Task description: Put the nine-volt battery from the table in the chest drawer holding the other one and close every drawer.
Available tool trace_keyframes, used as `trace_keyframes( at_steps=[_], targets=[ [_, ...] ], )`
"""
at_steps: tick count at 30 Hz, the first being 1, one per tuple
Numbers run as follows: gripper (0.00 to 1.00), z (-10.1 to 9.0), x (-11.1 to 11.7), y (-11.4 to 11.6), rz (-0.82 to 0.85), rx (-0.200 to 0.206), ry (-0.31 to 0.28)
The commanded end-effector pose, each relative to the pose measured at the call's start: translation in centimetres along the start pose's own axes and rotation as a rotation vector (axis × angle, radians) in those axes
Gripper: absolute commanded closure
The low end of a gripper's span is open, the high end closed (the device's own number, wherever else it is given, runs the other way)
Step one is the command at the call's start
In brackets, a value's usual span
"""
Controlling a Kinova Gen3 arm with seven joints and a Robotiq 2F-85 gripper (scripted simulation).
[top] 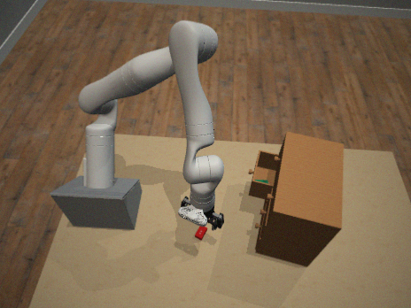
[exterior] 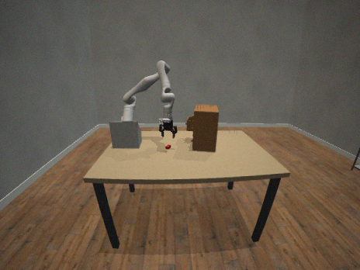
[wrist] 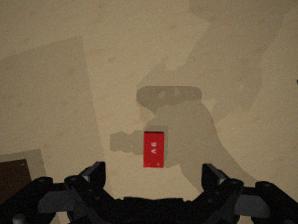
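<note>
A red nine-volt battery lies flat on the table, marked "9 V" in the wrist view. My gripper is open and empty, above the table near the battery. In the wrist view the battery lies between the lines of the two fingers, just beyond the fingertips. The wooden chest stands upright to the right. One upper drawer at its far end is pulled out. A green thing shows inside it, partly hidden; its kind cannot be told.
Other drawer fronts with knobs are on the chest's left face, seen at a steep angle. The grey pedestal of the arm stands at the left. A dark corner of the chest shows at the wrist view's lower left.
</note>
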State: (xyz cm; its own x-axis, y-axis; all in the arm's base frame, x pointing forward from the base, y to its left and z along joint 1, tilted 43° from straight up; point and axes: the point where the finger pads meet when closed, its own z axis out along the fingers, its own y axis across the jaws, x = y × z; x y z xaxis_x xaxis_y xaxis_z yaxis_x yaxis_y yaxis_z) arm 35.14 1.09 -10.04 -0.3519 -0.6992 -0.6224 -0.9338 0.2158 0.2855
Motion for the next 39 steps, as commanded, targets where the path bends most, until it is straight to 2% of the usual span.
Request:
trace_keyframes(
  at_steps=[1,15,16,39],
  targets=[
    [0.0,0.06,0.09,0.01,0.003,0.0,0.0],
    [0.0,0.06,0.09,0.0,0.003,0.0,0.0],
    [0.58,0.06,0.09,0.0,0.003,0.0,0.0],
    [0.58,0.12,0.09,0.0,0.003,0.0,0.0]
  ],
)
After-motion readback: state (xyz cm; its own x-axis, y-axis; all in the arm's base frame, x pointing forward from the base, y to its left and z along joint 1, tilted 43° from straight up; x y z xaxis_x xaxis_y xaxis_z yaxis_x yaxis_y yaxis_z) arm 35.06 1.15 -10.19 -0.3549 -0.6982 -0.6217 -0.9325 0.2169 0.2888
